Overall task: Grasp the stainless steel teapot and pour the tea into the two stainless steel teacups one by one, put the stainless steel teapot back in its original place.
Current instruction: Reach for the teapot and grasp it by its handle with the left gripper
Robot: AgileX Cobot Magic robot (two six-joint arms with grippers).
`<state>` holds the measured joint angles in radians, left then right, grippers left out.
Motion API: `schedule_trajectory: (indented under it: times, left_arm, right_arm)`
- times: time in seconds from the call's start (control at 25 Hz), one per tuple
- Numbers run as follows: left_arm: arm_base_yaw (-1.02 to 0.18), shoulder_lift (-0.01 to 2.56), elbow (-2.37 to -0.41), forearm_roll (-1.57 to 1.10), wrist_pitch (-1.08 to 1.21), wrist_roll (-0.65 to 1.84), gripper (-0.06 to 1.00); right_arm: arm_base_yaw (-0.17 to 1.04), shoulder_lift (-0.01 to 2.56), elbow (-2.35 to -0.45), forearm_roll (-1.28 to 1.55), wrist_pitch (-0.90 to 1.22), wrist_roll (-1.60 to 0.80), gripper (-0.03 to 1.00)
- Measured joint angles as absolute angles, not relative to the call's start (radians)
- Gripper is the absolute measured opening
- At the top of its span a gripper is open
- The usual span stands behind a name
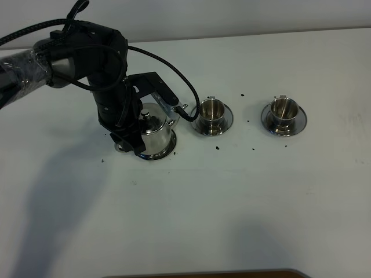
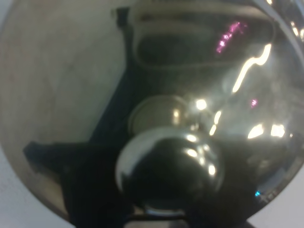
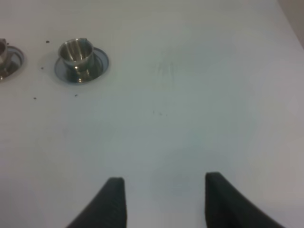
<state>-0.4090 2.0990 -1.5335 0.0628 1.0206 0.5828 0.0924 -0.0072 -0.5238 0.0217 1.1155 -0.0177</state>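
The stainless steel teapot [image 1: 157, 132] stands upright on the left part of the white table [image 1: 243, 208], lid on, its base on the round steel saucer [image 1: 161, 155]. My left gripper [image 1: 126, 142] is down against the side of the pot away from the cups. My own arm hides the jaws from above, and my left wrist camera sees only the domed lid and its knob [image 2: 168, 173], blurred and very close, so I cannot tell whether I am clamped on anything. Just beside the pot sits the nearer teacup [image 1: 212, 109] on its small saucer [image 1: 227, 120]; the farther teacup [image 1: 283, 108] is well apart to the right on a saucer of its own. A few dark specks [image 1: 217, 147] lie around them. My right gripper [image 3: 164, 202] hangs over bare table with its jaws partly open, the farther teacup off ahead.
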Motion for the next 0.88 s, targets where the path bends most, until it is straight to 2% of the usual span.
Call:
schedule_trajectory:
  times: [0.2, 0.88]
  left_arm:
    - [-0.409, 2.099, -1.533, 0.062, 1.021, 0.580, 0.25]
    - [-0.409, 2.099, -1.533, 0.061, 1.027, 0.583, 0.25]
  right_arm:
    - [0.092, -0.007, -0.524, 0.022, 1.115, -0.018, 0.38]
    - [0.092, -0.007, -0.524, 0.022, 1.115, -0.018, 0.38]
